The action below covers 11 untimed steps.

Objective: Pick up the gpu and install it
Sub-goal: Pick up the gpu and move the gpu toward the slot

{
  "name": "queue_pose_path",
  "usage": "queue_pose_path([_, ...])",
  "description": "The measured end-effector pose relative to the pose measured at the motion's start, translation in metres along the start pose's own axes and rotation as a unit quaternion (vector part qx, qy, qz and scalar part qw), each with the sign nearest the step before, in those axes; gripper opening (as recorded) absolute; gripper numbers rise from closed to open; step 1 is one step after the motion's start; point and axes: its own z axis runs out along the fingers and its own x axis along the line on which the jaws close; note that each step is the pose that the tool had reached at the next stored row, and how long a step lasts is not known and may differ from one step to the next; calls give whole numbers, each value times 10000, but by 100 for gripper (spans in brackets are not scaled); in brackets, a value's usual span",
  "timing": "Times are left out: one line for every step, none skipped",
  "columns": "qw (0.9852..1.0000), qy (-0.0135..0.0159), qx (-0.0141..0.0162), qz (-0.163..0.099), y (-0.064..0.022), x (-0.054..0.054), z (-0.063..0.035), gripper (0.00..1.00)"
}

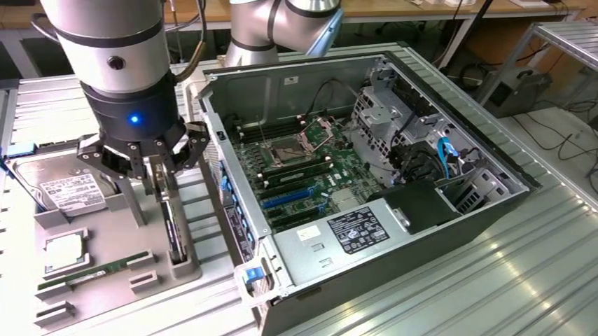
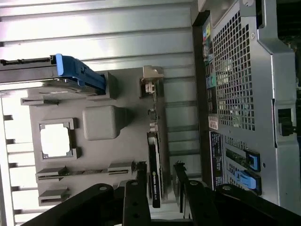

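The gpu (image 1: 174, 222), a thin flat black card with a silvery metal bracket at one end (image 2: 154, 165), stands on edge in a slot of the grey moulded holder tray (image 1: 120, 274). The black multi-fingered gripper (image 1: 159, 175) hangs over it with its fingers apart, one on each side of the card (image 2: 160, 178). No grip shows. A small logo and a line of white print run along the card's edge, too fine to read. Beside it in the tray lie a silver hard drive with a white label (image 1: 61, 186), unreadable, a square processor chip (image 1: 64, 252) and a narrow green memory stick (image 1: 94, 270). The open black computer case (image 1: 486, 203) stands just beside the tray, and a black-and-white sticker (image 1: 360, 229) inside it is illegible.
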Motion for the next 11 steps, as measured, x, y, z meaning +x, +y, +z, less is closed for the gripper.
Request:
queue_pose_path([10000,-2,33,0,-2,1,60,36])
queue_pose_path([10000,-2,33,0,-3,1,70,36])
queue_pose_path([10000,-1,34,0,-3,2,71,36])
queue_pose_path([10000,0,34,0,-3,1,71,36])
queue_pose_path([10000,0,33,0,-3,2,72,36])
queue_pose_path([10000,-1,32,0,-3,1,80,36])
queue_pose_path([10000,-1,32,0,-3,2,91,36])
queue_pose_path([10000,0,33,0,-4,4,102,36])
queue_pose_path([10000,-1,32,0,-5,6,128,36])
queue_pose_path([10000,-1,32,0,-5,8,144,36])
queue_pose_path([10000,-1,33,0,-6,12,163,36])
